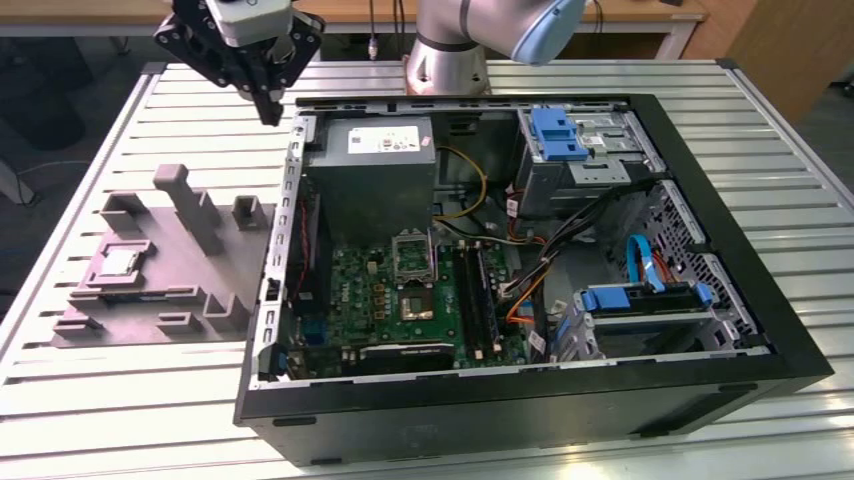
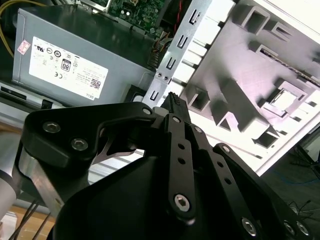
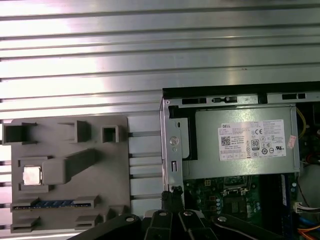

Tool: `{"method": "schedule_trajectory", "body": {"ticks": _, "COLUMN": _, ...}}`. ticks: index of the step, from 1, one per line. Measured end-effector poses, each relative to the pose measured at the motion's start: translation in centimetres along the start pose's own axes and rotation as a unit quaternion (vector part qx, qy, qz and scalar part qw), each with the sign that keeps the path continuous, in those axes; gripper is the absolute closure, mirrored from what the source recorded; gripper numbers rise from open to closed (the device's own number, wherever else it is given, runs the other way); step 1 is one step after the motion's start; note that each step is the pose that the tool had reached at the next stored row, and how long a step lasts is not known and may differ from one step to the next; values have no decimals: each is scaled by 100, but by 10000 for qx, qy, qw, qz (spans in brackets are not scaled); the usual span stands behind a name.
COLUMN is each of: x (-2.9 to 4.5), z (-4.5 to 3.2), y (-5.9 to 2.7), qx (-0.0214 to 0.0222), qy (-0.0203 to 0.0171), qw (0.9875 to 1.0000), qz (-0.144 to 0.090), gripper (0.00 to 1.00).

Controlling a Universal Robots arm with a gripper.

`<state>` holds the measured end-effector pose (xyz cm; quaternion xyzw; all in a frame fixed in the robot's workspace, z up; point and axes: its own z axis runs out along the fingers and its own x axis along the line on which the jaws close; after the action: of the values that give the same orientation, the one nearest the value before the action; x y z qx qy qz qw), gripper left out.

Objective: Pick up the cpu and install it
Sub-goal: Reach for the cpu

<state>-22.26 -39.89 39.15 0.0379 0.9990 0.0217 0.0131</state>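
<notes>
At the exterior view's left, on the slatted tabletop [image 1: 134,400], we find the grey tray [image 1: 147,300], and the cpu [image 1: 118,262] lies flat in one of its square recesses, untouched. Further right and far back, the claw [image 1: 271,108] hangs high over the far left corner of the computer case [image 1: 534,410], its fingers pressed together on nothing. From the claw, the cpu lies leftward, nearer and well below; being square, it shows no long axis.

Exterior view: high, looking steeply down on open black computer case [image 1: 507,425] and grey moulded plastic tray [image 1: 160,300]. First wrist view: straight down from above; second wrist view: closer, tilted (shared in both wrist views: tray, grey boxy power supply [image 3: 240,167]).
</notes>
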Motion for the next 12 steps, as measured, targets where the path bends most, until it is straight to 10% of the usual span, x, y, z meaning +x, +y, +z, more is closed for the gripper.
{"method": "schedule_trajectory", "body": {"ticks": 12, "x": 44, "z": -1, "y": -3, "qx": 0, "qy": 0, "qw": 10000, "qz": 0, "gripper": 89}}
